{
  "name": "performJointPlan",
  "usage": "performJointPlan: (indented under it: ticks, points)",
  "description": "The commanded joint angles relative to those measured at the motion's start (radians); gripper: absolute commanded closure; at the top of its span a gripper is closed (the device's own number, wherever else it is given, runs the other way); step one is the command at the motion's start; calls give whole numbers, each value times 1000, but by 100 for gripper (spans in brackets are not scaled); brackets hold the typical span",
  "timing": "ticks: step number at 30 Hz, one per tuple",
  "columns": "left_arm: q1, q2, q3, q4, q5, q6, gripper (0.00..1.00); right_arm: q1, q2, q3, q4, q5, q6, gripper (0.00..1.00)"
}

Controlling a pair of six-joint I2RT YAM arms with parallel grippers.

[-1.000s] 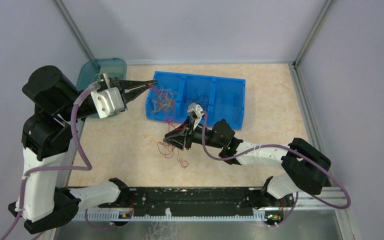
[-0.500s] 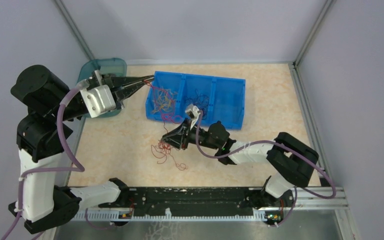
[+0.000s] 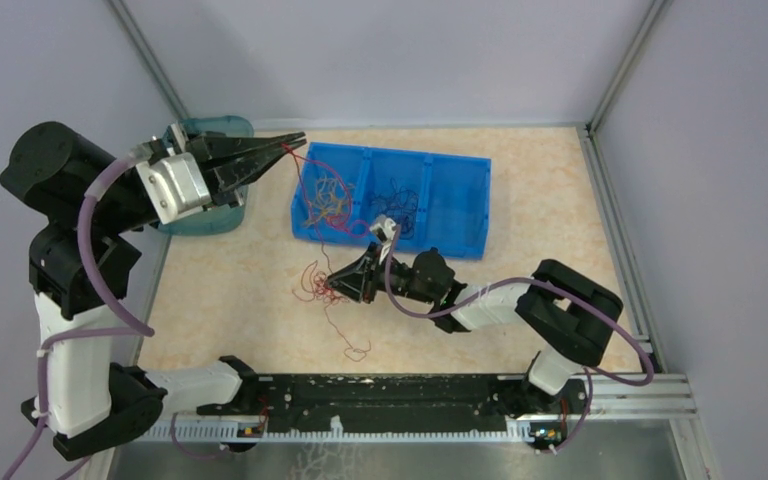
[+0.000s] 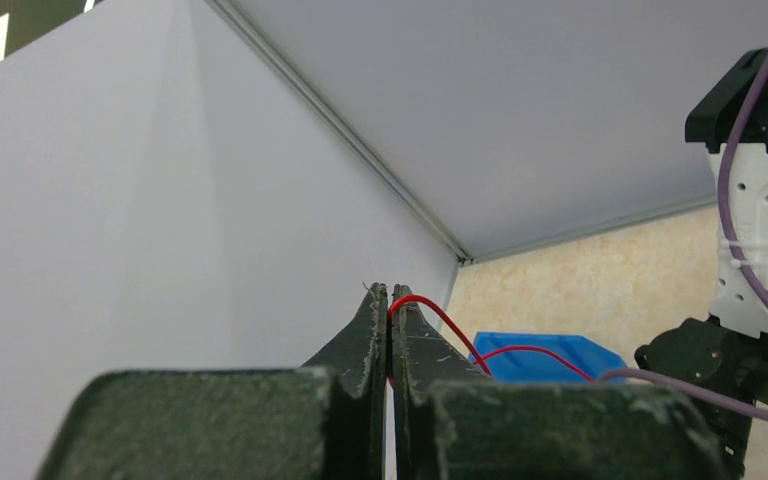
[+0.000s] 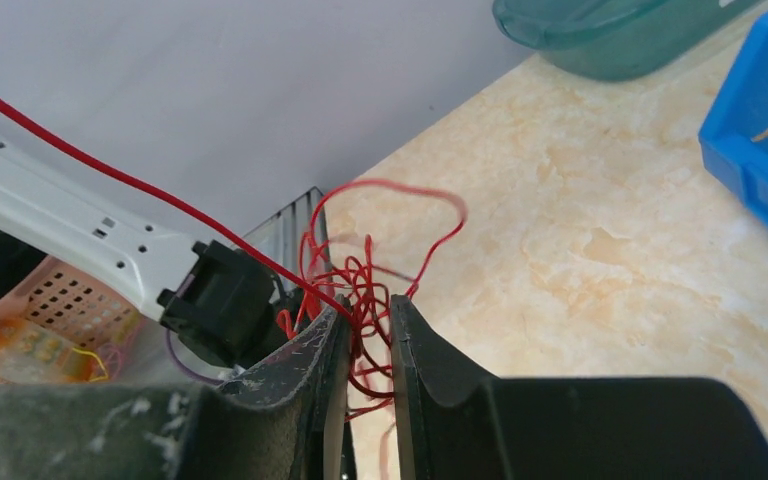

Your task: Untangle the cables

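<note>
My left gripper (image 3: 295, 140) is shut on one red cable (image 3: 305, 170) and holds it up beside the back-left corner of the blue bin (image 3: 460, 200); the left wrist view shows that strand (image 4: 440, 320) pinched at the closed tips (image 4: 390, 295). The strand runs down to a red tangle (image 3: 315, 285) above the table. My right gripper (image 3: 332, 283) is closed on that tangle (image 5: 360, 280), with a narrow gap between the jaws (image 5: 368, 310). Orange-yellow cables (image 3: 322, 205) lie in the bin's left compartment and dark ones (image 3: 400, 200) in the middle one.
A teal container (image 3: 200, 215) stands at the back left, partly hidden by my left wrist, and shows in the right wrist view (image 5: 600, 30). A loose red strand (image 3: 355, 350) trails toward the front rail. White walls close in the left, back and right sides.
My left gripper has lifted up and back to the left, pulling the red strand taut. My right gripper has moved down with the tangle, and a strand now trails toward the front.
</note>
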Motion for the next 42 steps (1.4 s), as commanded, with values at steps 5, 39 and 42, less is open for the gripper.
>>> performJointPlan:
  ticks: [5, 39, 42]
  points:
    - [-3, 34, 130, 150, 5, -117, 100, 30, 27, -2, -63, 76, -90, 77]
    - [4, 34, 155, 682, -389, 144, 100, 67, -97, -119, -262, 352, -187, 67]
    - [4, 12, 123, 601, -338, 120, 100, 66, -189, -105, -321, 367, -218, 61]
